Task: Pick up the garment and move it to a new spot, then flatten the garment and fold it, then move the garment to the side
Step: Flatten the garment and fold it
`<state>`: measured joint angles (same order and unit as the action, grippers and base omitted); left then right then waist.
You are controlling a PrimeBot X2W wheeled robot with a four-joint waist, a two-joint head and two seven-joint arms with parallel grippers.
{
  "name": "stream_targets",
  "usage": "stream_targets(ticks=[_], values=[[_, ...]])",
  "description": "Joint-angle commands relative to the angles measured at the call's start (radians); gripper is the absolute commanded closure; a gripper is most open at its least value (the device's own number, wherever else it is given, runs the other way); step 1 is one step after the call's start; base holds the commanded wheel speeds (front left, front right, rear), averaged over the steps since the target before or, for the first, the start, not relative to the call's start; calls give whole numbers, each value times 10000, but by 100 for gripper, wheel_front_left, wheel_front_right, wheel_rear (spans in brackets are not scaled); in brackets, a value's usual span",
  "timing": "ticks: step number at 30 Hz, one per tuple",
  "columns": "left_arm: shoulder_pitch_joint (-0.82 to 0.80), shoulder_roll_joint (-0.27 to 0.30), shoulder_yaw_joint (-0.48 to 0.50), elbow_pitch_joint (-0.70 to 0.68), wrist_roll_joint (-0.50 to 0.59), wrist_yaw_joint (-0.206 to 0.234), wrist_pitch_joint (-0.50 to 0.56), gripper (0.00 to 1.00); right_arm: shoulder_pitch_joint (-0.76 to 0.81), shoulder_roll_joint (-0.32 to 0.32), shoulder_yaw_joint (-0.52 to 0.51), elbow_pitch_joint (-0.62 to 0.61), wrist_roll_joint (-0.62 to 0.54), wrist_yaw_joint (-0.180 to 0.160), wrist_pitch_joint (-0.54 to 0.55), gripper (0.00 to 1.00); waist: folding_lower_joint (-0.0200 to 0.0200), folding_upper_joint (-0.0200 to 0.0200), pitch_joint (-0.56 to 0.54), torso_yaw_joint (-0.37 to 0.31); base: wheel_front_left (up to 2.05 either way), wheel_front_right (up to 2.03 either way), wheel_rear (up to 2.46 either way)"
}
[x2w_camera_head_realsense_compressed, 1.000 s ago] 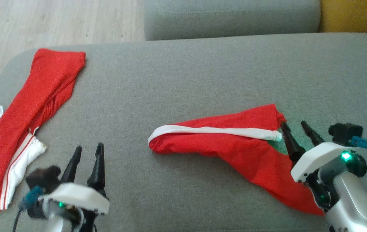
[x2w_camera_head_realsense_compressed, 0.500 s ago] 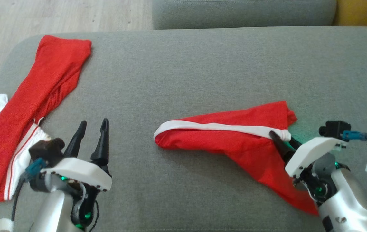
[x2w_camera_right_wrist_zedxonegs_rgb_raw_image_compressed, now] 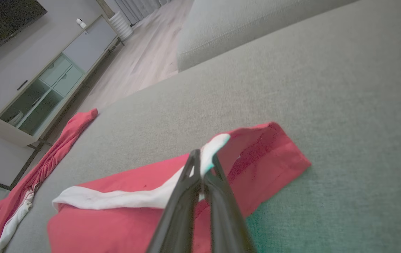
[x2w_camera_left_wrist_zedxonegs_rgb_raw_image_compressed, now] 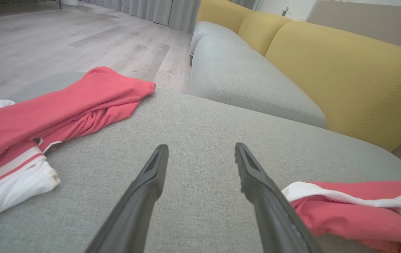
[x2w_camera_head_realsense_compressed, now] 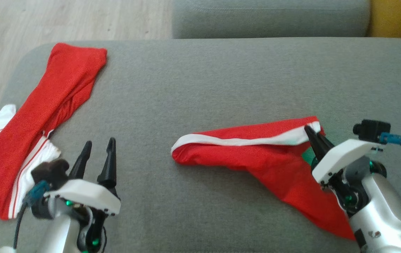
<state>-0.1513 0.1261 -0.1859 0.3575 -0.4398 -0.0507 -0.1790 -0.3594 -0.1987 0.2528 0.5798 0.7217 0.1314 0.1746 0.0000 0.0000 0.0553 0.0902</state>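
Pick-up step: my right gripper is clamped on the garment's white band, with the cloth lying leftward of the jaws. My left gripper gapes empty. Next I'd lift it clear.

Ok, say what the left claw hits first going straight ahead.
Likely just the bare grey fabric cushion; the open left claw points at nothing else, though depth is unclear.

Silver arms; white wrist plates; black fingers; seemingly blue plugs.
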Motion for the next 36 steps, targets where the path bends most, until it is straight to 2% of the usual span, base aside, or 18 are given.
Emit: stream_targets(ticks=[1, 7, 13, 17, 20, 21, 22, 23, 29, 36], values=[[-201, 186, 331, -271, -68, 62, -113, 0, -505, -137, 202, -450, 39, -7, -94, 100, 0, 0, -147, -177, 0, 0, 0], [108, 342, 691, -353, -240, 280, -282, 0, -384, -824, 320, -2358, 326, -7, 726, 100, 0, 0, -395, -1005, 0, 0, 0], [362, 498, 963, -563, -341, 444, -406, 0, 1015, -1533, -214, -4368, 917, -7, 2603, 100, 0, 0, -341, -1646, 0, 0, 0], [417, 535, 952, -633, -348, 488, -387, 0, 2223, -1613, -648, -4841, 808, -7, 3351, 100, 0, 0, -256, -1759, 0, 0, 0], [408, 551, 890, -633, -318, 513, -360, 0, 2818, -1303, -867, -4627, 574, -7, 3481, 100, 0, 0, -240, -1736, 0, 0, 0], [402, 554, 860, -624, -303, 519, -343, 0, 2949, -1192, -931, -4461, 449, -7, 3501, 95, 0, 0, -249, -1713, 0, 0, 0], [394, 555, 825, -615, -290, 520, -322, 0, 3045, -1071, -1003, -4274, 313, -7, 3503, 51, 0, 0, -255, -1682, 0, 0, 0], [381, 556, 787, -609, -278, 517, -298, 0, 3096, -974, -1078, -4076, 130, -7, 3472, 0, 0, 0, -257, -1647, 0, 0, 0], [290, 640, 604, -634, -209, 502, -94, 0, 2962, -469, -1620, -3631, -506, -7, 3122, 0, 0, 0, -310, -1507, 0, 0, 0], [-293, 1038, 324, -793, -263, 195, 953, 0, 2944, -161, -2331, -4621, -532, -7, 2429, 0, 0, 0, -364, -1628, 0, 0, 0]])
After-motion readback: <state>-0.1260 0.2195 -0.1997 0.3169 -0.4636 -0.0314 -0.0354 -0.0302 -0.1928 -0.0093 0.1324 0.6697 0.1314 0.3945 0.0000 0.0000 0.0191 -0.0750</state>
